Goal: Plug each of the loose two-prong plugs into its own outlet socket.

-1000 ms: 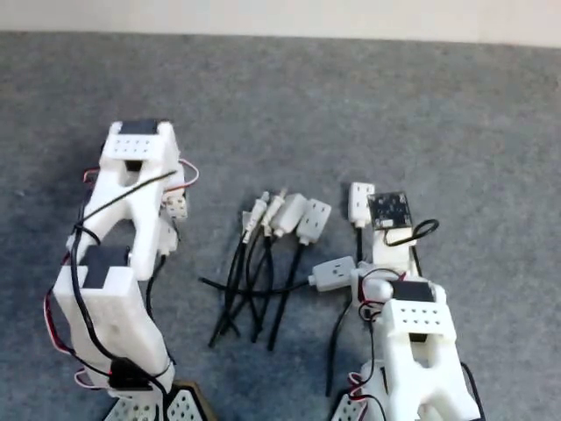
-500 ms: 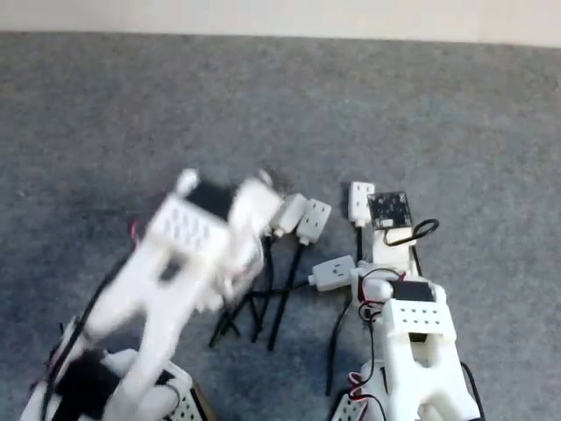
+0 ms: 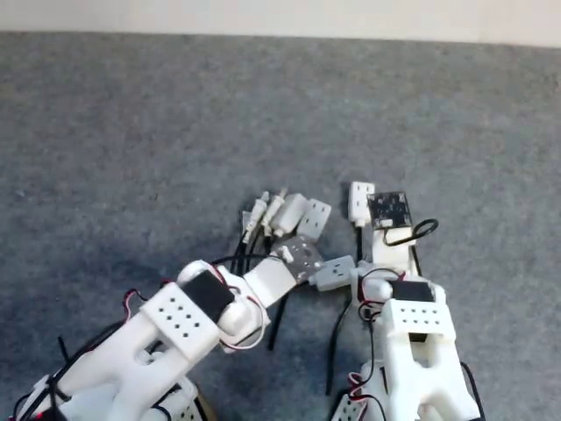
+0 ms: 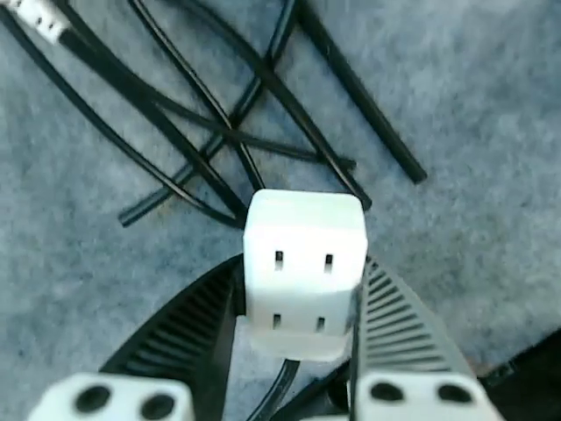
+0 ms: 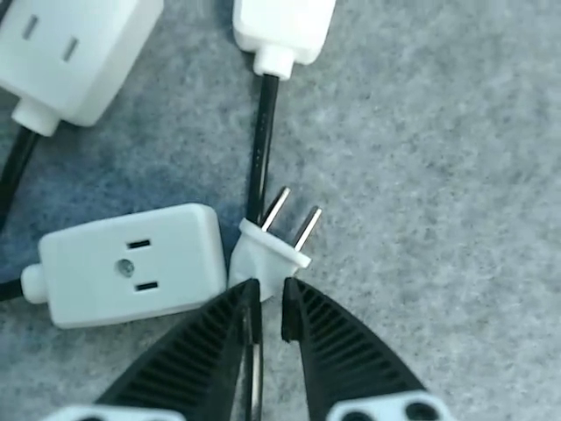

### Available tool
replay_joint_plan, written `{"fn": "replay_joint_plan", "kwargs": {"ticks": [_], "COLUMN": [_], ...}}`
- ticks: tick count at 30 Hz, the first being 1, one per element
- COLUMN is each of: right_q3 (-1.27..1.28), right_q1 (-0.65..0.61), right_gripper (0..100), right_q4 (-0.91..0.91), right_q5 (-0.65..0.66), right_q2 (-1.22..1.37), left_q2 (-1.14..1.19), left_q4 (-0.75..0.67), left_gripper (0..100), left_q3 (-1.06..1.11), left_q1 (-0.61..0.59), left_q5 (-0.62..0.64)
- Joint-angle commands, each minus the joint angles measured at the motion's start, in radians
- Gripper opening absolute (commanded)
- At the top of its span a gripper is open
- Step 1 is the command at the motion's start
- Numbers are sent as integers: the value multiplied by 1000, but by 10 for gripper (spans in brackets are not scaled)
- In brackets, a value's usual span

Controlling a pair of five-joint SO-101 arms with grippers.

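My left gripper [image 4: 298, 320] is shut on a white outlet socket [image 4: 304, 263] and holds it above the tangle of black cords [image 4: 228, 132]. In the high view the left gripper [image 3: 298, 254] hangs at the table's centre, just left of a lying socket [image 3: 331, 272]. My right gripper [image 5: 266, 294] is shut on the back end of a white two-prong plug [image 5: 267, 250], prongs pointing away, beside that lying socket [image 5: 123, 263]. Two loose plugs [image 3: 263, 210] and two sockets [image 3: 302, 217] lie behind the left gripper.
Another socket [image 3: 359, 202] with its cord lies by the right arm [image 3: 412, 324]; it also appears as the socket [image 5: 280, 22] in the right wrist view. Grey carpet [image 3: 131, 132] covers the table, bare at the left and back.
The left arm has swung from the table's left side to the centre, carrying its socket over the cords. The right arm has stayed put.
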Motion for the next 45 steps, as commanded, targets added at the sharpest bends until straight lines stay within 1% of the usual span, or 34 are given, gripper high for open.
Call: {"fn": "replay_joint_plan", "kwargs": {"ticks": [1,4,6,8,11,12,17,20,25,29,32,36,39,42,45], "right_q3": [-2,-2,-1,10,12,12,13,13,13,13,13,13,13,13,13], "right_q1": [-12,-12,-12,-12,-12,-12,-12,-12,-12,-12,-12,-12,-12,-12,-12], "right_gripper": [60,60,60,60,60,60,60,60,60,60,60,60,60,60,60], "right_q4": [-41,-41,-41,-41,-41,-41,-41,-41,-41,-41,-41,-41,-41,-41,-41], "right_q5": [-9,-9,-9,-9,-9,-9,-6,-6,-5,-5,-5,-5,-5,-3,-3], "right_q2": [7,7,7,7,7,7,2,2,2,2,4,5,5,5,5], "left_q2": [81,185,265,354,493,529,616,653,780,921,1032,1132,1129,1067,943], "left_q4": [-61,-129,-195,-261,-374,-390,-348,-311,-249,-176,-91,106,245,345,400], "left_gripper": [3,3,3,3,3,3,3,3,3,3,3,3,3,3,3], "left_q3": [-2,-2,-2,-5,-21,-48,-232,-352,-578,-809,-1013,-1260,-1360,-1369,-1274], "left_q1": [91,151,148,108,-12,-56,-309,-432,-573,-645,-682,-697,-680,-642,-576], "left_q5": [21,58,58,57,54,41,-61,-112,-150,-157,-152,-152,-152,-152,-152]}}
